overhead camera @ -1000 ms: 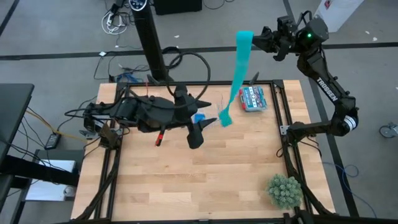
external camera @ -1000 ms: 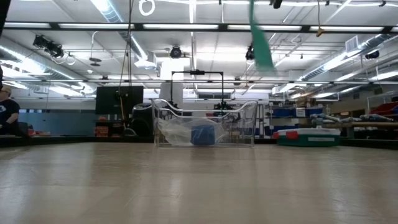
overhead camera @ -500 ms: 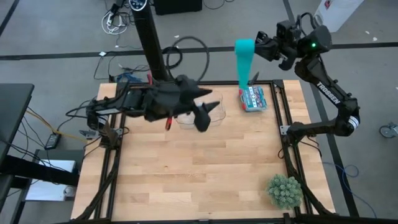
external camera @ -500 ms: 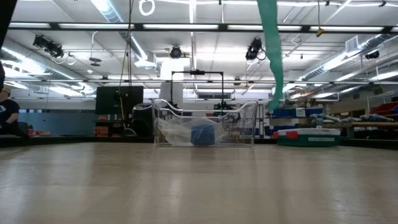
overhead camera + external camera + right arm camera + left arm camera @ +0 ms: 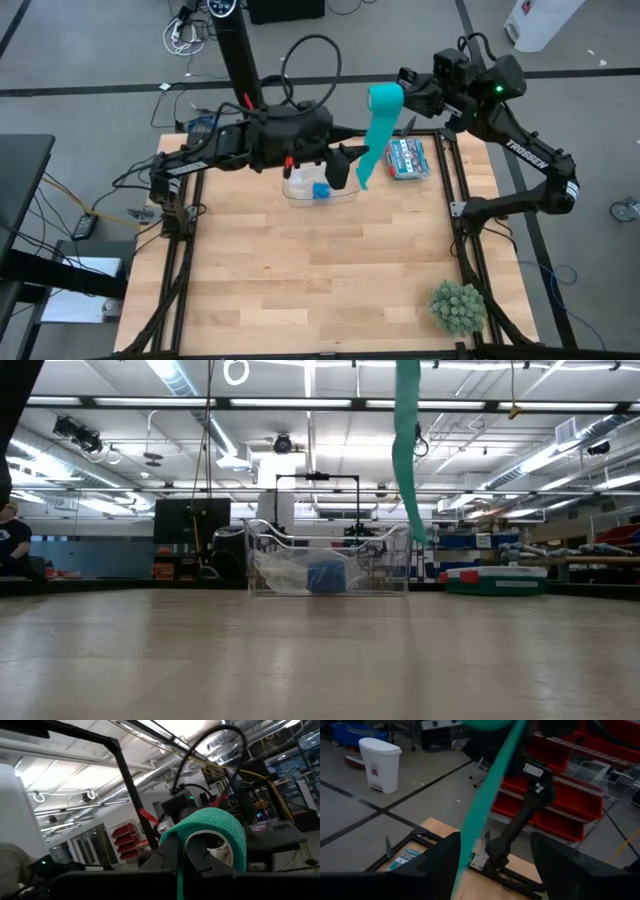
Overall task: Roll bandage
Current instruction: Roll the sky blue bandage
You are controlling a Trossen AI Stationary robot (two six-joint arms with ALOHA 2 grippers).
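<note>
Since the earlier frames the left arm has swung from the table's middle toward twelve o'clock, so the left gripper [image 5: 348, 166] now sits just beside the hanging bandage [image 5: 376, 135]; the right gripper [image 5: 405, 92] has moved a little toward six o'clock, carrying the ribbon's top with it, and the loose tail has come back over the table's far edge.

The right gripper, raised at about one o'clock above the back rail, has its fingers pressed together on the upper end of the bandage; in the right wrist view the teal fabric [image 5: 215, 830] loops over the fingertips [image 5: 197, 855] like a hood; the strip drops from there as a long narrow ribbon, its lower end reaching the left gripper.

The left gripper's fingers are spread wide; in the left wrist view the ribbon [image 5: 487, 800] runs down between the two dark fingers [image 5: 432, 867] without either one visibly touching it.

Below the left gripper, at twelve o'clock on the wooden table [image 5: 320, 270], stands a clear container [image 5: 320, 190] with a blue roll [image 5: 320, 190] inside; a flat printed packet [image 5: 407, 157] lies at one o'clock; a spiky green plant [image 5: 458, 307] sits at the five o'clock corner.

From table height the bandage [image 5: 408, 450] hangs down from the picture's top edge, ending beside the clear container's right edge; a person [image 5: 12, 545] sits far off at nine o'clock.
</note>
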